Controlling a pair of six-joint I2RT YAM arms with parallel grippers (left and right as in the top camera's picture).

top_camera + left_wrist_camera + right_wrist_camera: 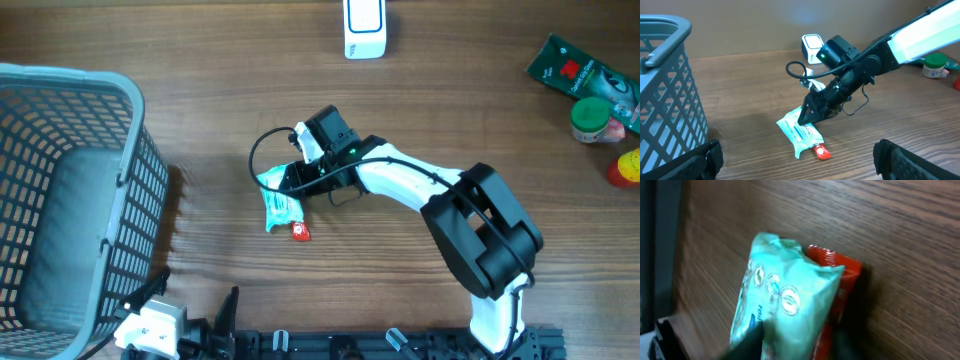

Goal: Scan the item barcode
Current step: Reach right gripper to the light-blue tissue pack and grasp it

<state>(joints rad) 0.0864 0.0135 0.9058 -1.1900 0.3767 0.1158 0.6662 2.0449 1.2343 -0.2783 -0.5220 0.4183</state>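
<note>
Right gripper (807,115) down at table level, mid-table, fingers drawn in on the far end of a teal packet (278,208). Jaws look pinched onto that end rather than spread. Packet body lies flat on the wooden table (450,110), not lifted. Right arm reaches in from the near right corner, forearm low and running leftward, with a black cable loop (262,150) standing off the wrist on the far side.

Teal packet: soft crinkled pouch with printed round icons and lettering along one face, which looks like a wipes pack. Its long axis runs roughly near-to-far, a little left of table centre. No barcode can be made out on the face that shows. The right wrist view is blurred and very close.

Small red sachet (300,232) at the packet's near right corner, touching it. From the right wrist view its edge seems tucked against or slightly under the teal pouch.

Left gripper (193,300) at the near left edge, jaws spread wide, nothing between them, well apart from the packet.

White scanner (365,28) with blue trim stands at the far edge, about centre, well apart from the packet and not in line with it.

Grey mesh basket (70,80) fills the left side.

Far right corner holds a green packet (570,65), a green-lidded jar (590,120) just near of it, and a yellow and red item (628,168) cut off by the frame edge.
</note>
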